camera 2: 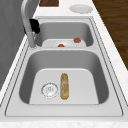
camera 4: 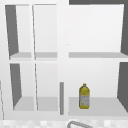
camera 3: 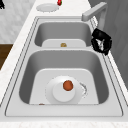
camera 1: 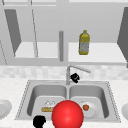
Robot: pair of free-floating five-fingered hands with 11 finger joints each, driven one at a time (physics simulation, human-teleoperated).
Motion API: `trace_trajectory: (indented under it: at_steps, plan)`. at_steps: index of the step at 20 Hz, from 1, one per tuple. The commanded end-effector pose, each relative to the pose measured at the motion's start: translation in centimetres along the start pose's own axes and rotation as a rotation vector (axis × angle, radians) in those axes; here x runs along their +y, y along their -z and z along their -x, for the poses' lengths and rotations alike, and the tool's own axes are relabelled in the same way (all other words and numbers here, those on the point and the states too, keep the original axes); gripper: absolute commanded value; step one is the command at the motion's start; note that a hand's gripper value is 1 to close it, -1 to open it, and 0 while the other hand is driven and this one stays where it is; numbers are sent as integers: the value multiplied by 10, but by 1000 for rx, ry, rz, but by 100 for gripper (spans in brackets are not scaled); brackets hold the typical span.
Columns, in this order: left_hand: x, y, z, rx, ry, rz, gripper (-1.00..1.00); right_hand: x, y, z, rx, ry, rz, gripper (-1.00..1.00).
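My right hand hovers with curled fingers just right of the faucet, under its spout, and holds nothing. It also shows by the faucet's stem as a dark hand, and as a curled hand over the sink's back rim. My left hand hangs at the sink's front edge, beside a big red ball. A bread roll lies in the left basin. In the right basin a white plate carries a small red-orange fruit.
A yellow bottle stands on the lower cabinet shelf above the sink. White plates rest on the counter at the left and right. A drain lies beside the roll.
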Motion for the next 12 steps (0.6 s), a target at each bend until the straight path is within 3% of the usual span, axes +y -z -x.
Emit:
trace_trajectory:
  at_steps: [1,3,4,7,9,10,11,12]
  plan:
    - [0,0,0,0,0,0,0,19,10,-9,36,56,-71,100]
    - [0,0,0,0,0,0,0,34,13,-1,-3,-24,-50,100]
    - [0,0,0,0,0,0,0,38,12,-1,-14,-27,-33,100]
    - [0,0,0,0,0,0,0,46,13,-1,37,-71,26,100]
    - [0,0,0,0,0,0,0,45,14,0,57,-217,77,100]
    - [0,0,0,0,0,0,0,42,13,-3,75,-256,109,100]
    - [0,0,0,0,0,0,0,36,13,-3,122,-141,157,100]
    - [0,0,0,0,0,0,0,38,12,-4,137,-135,182,100]
